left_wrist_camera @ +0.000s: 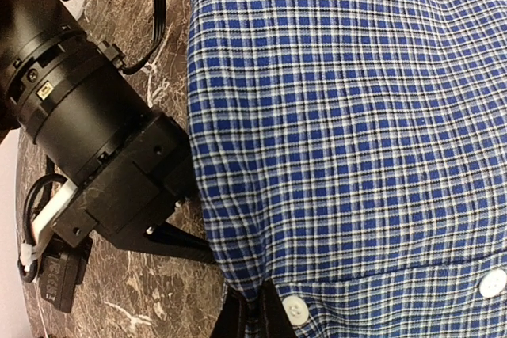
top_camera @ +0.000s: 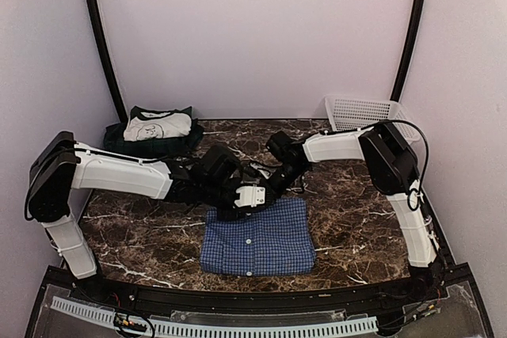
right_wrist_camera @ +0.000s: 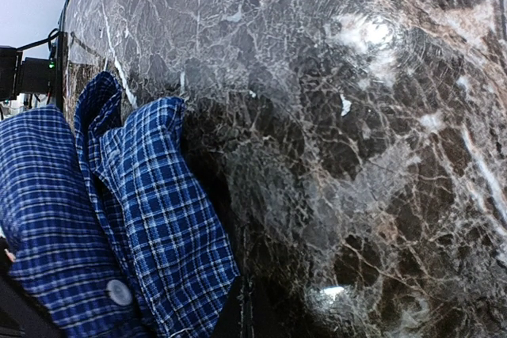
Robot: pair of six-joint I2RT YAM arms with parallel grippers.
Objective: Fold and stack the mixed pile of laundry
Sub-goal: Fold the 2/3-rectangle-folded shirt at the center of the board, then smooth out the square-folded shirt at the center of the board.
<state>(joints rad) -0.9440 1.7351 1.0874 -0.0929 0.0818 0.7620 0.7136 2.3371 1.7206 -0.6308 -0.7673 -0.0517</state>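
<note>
The blue-and-white check shirt (top_camera: pixel 257 241) lies folded flat at the table's front middle. It fills most of the left wrist view (left_wrist_camera: pixel 356 132). My left gripper (left_wrist_camera: pixel 261 316) is shut on the shirt's far edge beside a white button (left_wrist_camera: pixel 295 307). My right gripper (right_wrist_camera: pixel 245 314) is shut too, its tips pinching the shirt's hem (right_wrist_camera: pixel 170 219) close by. From above the two grippers, left (top_camera: pixel 238 200) and right (top_camera: pixel 268 192), meet at the shirt's back edge. A white garment with dark green parts (top_camera: pixel 158 126) rests on dark green cloth at the back left.
A white lattice basket (top_camera: pixel 366 113) stands at the back right corner. The marble table (top_camera: pixel 356 219) is bare to the right of the shirt. The right arm's wrist (left_wrist_camera: pixel 87 116) sits close on the left of the left wrist view.
</note>
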